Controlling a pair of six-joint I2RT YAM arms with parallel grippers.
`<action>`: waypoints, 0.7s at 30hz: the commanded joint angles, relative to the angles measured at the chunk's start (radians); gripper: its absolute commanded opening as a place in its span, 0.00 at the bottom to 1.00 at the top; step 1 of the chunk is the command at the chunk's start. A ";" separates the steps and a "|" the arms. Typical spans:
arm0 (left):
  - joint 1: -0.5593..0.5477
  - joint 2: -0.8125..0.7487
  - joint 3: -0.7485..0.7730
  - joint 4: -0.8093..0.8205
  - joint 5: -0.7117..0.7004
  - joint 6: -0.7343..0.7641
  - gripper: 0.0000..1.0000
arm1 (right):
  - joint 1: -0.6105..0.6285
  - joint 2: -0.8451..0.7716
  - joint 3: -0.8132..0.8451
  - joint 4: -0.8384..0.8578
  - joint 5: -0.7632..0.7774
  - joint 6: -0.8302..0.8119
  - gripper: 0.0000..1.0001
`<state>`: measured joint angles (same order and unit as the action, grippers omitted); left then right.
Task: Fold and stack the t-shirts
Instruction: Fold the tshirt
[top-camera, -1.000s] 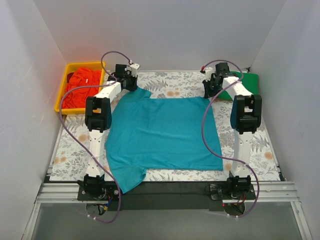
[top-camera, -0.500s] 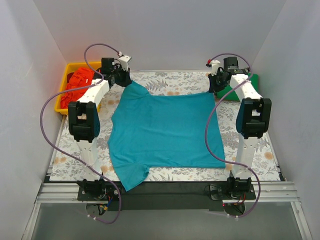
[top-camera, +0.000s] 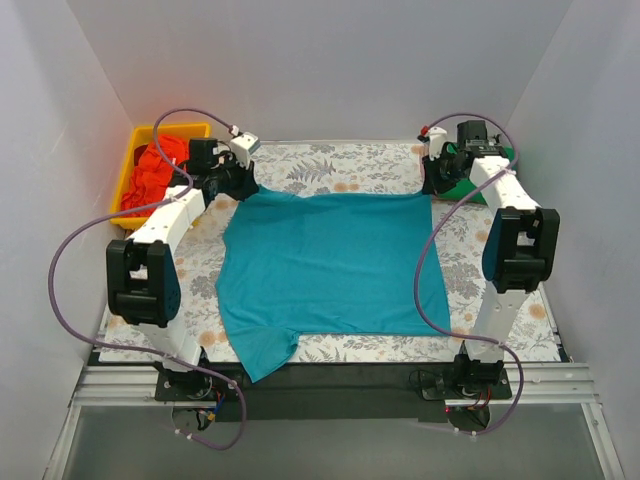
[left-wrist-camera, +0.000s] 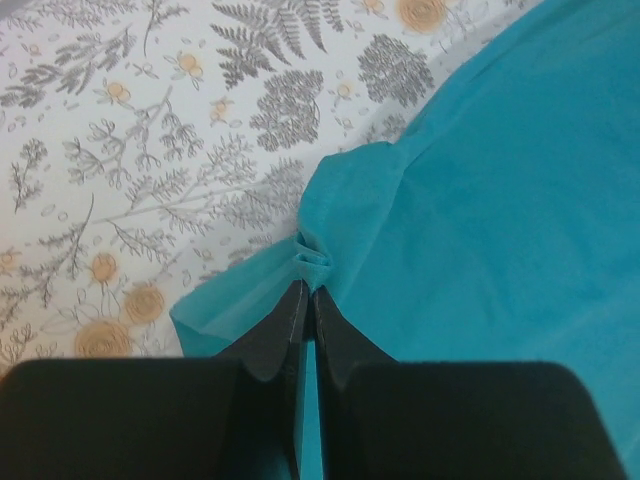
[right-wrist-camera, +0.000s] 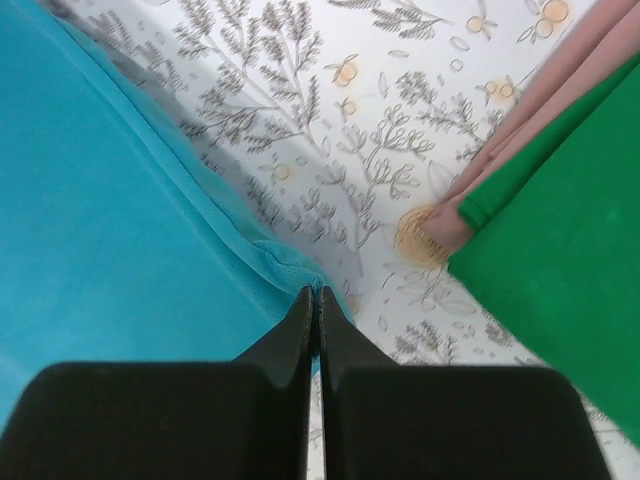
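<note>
A teal-blue t-shirt lies spread across the floral sheet, one sleeve hanging over the near edge. My left gripper is shut on its far left corner; the left wrist view shows a bunched fold of teal-blue t-shirt pinched at the left gripper. My right gripper is shut on the far right corner, the right gripper pinching the hem of the teal-blue t-shirt. A green t-shirt lies at the far right, seen as a green t-shirt beside my fingers. An orange-red t-shirt fills the bin.
A yellow bin stands at the far left corner, on the grey floral sheet. White walls close in on three sides. A pink cloth edge shows beside the green shirt. Purple cables loop off both arms.
Both arms have lifted, drawing the shirt's far edge straight and taut. The left arm's elbow has dropped toward the near left.
</note>
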<state>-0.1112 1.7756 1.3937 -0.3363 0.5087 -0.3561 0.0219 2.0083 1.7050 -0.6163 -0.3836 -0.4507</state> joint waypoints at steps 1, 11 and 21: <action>0.001 -0.163 -0.097 -0.010 -0.006 0.049 0.00 | -0.013 -0.120 -0.071 -0.005 -0.064 -0.040 0.01; 0.002 -0.303 -0.208 -0.052 -0.029 0.075 0.00 | -0.011 -0.259 -0.280 -0.011 -0.101 -0.097 0.01; 0.002 -0.430 -0.424 -0.073 -0.038 0.108 0.00 | -0.011 -0.296 -0.387 -0.007 -0.074 -0.154 0.01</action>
<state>-0.1112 1.4025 1.0145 -0.3931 0.4831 -0.2783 0.0132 1.7454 1.3334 -0.6285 -0.4549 -0.5648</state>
